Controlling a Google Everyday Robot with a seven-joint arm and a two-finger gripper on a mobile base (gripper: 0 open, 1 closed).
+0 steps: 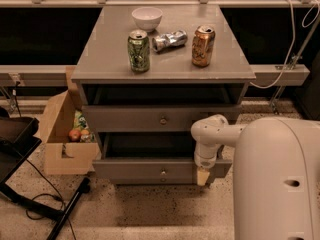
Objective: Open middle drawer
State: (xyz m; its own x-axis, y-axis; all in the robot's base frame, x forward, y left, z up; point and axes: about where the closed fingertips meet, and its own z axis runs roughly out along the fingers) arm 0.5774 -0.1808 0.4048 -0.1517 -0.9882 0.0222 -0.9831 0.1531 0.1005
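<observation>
The grey cabinet [100, 59] shows two drawer fronts with small round brass knobs below a dark recess under its top. The upper front is the top drawer [130, 120], with its knob [163, 119] at the centre; it sits back near the cabinet's face. The lower front is the middle drawer [130, 170]; it stands out a little, with a dark gap above it. My gripper [202, 176] hangs pointing down from the white arm [212, 134], in front of the right part of the lower drawer's front. It is below and to the right of the top drawer's knob and holds nothing that I can see.
On the cabinet top stand a white bowl [147, 18], a green can [139, 50], a crushed silver can [169, 40] and an orange can [203, 45]. An open cardboard box [57, 134] with items sits on the floor at the left, beside a black stand [15, 144]. My white body [277, 179] fills the lower right.
</observation>
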